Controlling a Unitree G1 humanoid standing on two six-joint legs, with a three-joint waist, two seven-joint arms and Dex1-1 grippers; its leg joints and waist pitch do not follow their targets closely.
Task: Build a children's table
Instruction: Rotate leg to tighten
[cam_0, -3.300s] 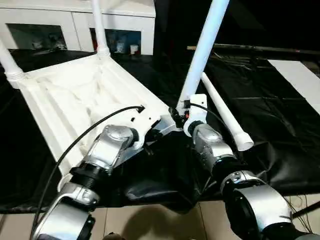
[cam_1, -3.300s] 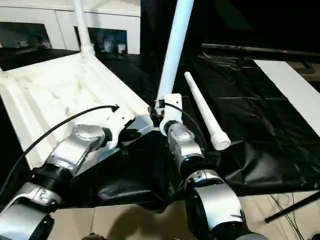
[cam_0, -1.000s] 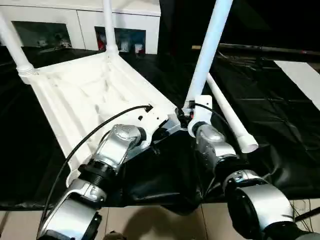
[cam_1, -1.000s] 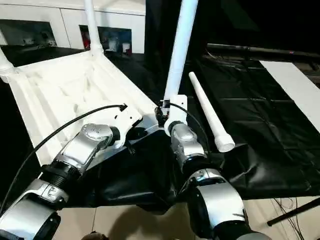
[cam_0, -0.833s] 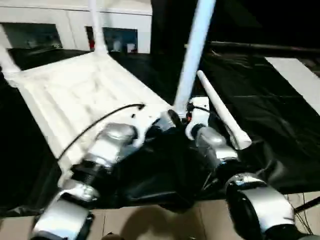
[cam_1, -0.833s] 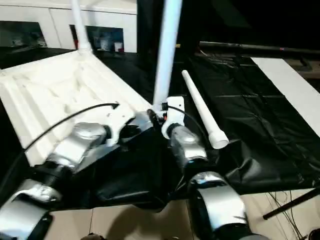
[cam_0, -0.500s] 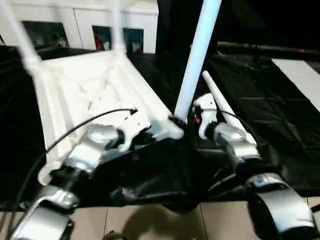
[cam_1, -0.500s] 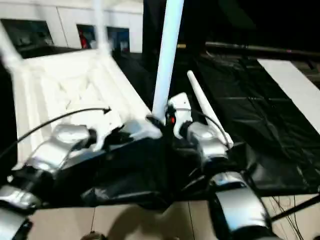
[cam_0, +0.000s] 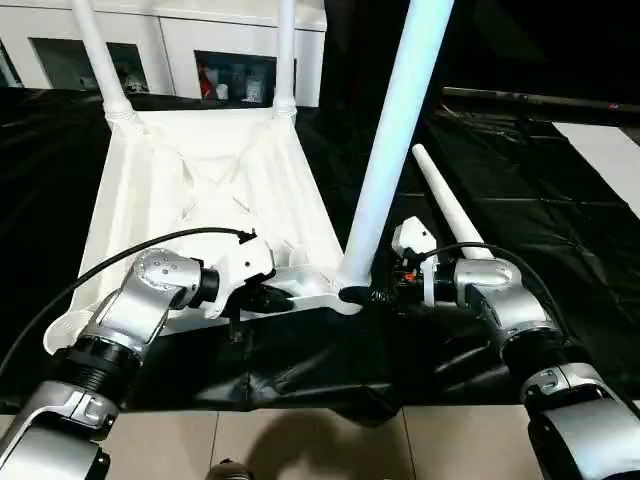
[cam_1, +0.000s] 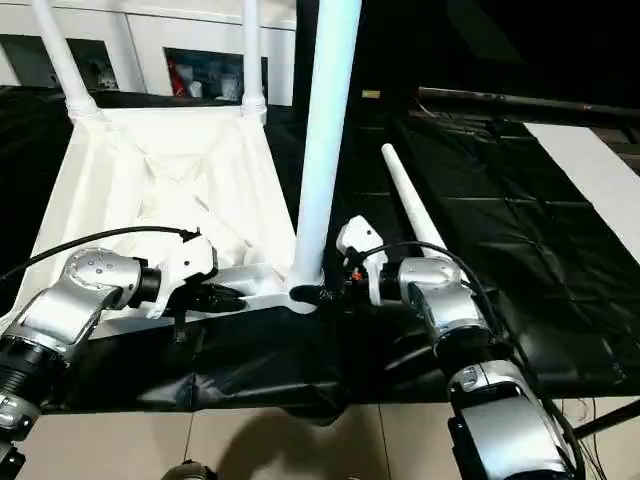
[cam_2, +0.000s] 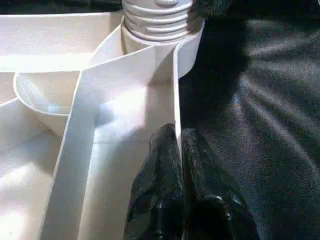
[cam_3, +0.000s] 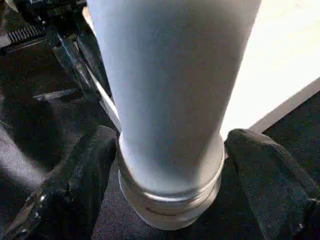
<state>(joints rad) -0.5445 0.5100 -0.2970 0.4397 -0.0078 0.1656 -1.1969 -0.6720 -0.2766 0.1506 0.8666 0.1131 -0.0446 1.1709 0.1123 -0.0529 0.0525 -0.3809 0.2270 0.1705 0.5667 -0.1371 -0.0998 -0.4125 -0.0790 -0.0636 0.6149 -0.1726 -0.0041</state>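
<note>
The white tabletop lies upside down on black cloth, ribbed underside up. Two legs stand in its far corners. A third leg stands upright in the near right corner socket. My left gripper is shut on the tabletop's thin near rim, one finger on each side, just beside that socket. My right gripper reaches in from the right and is open, its fingers on either side of the upright leg's ribbed base. Another leg lies loose on the cloth to the right.
A white cabinet with glass doors stands behind the tabletop. A white board lies at the far right on the black cloth. The cloth's front edge hangs over a light floor.
My right gripper's fingers have spread away from the upright leg, and that forearm has swung out to the right. The whole picture has shifted. My left gripper keeps its hold on the rim.
</note>
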